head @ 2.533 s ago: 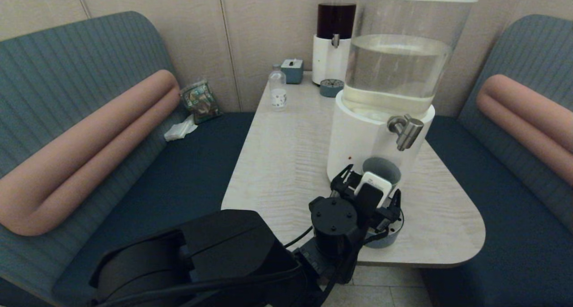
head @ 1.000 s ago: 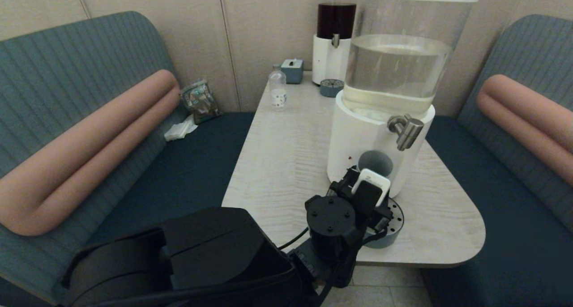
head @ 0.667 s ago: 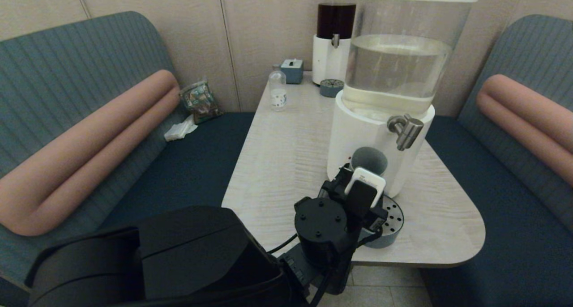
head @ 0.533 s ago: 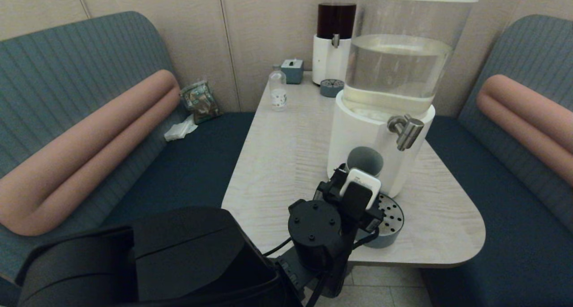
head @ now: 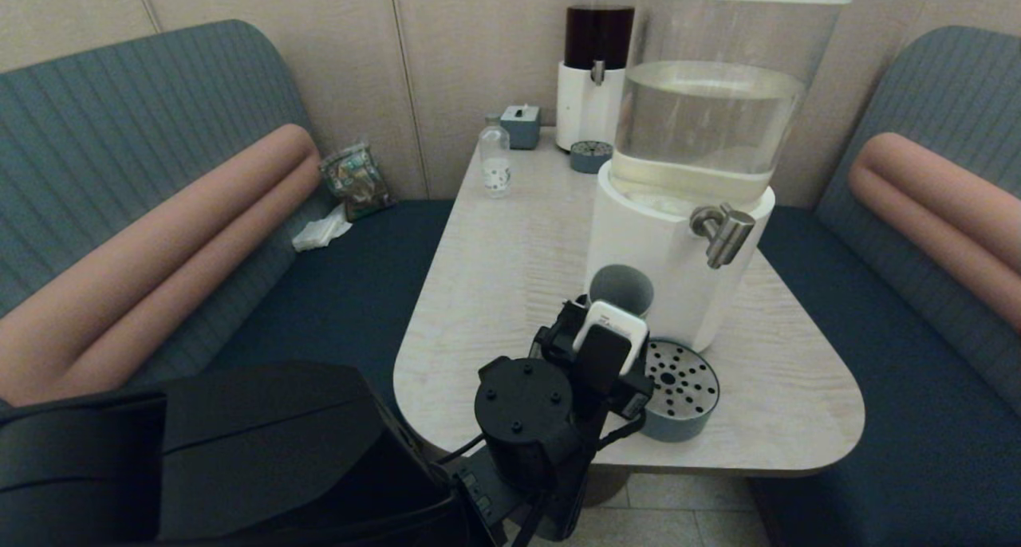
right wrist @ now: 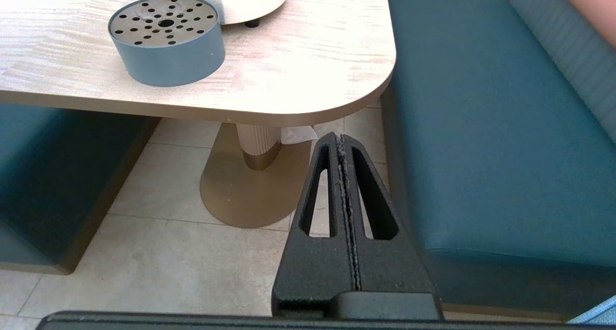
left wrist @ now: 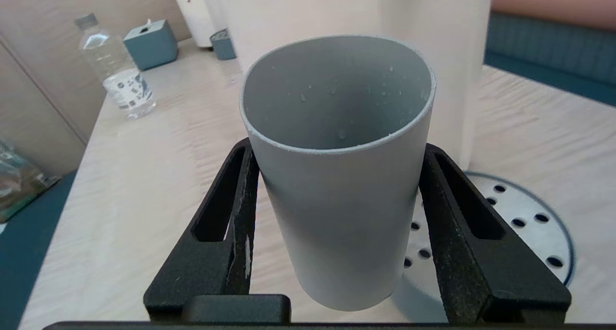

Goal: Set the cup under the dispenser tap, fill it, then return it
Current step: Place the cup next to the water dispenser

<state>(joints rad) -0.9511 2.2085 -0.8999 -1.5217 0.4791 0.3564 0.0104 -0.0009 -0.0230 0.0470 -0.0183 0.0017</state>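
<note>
Left wrist view: the left gripper (left wrist: 337,214) clamps the cup (left wrist: 337,176) mid-wall. It looks light, stiff, smooth; a low, level grip suits it.

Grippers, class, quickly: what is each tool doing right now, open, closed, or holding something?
Left gripper: closed on the cup, beside the drip tray.
Right gripper: shut, empty, parked below the table edge.

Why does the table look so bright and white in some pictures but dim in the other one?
Head view: dim and evenly lit, the table looks grey-beige. Right wrist view: glare whitens the tabletop beyond the drip tray. Left wrist view: bright, with the cup sharp and the bottle softer.
</note>
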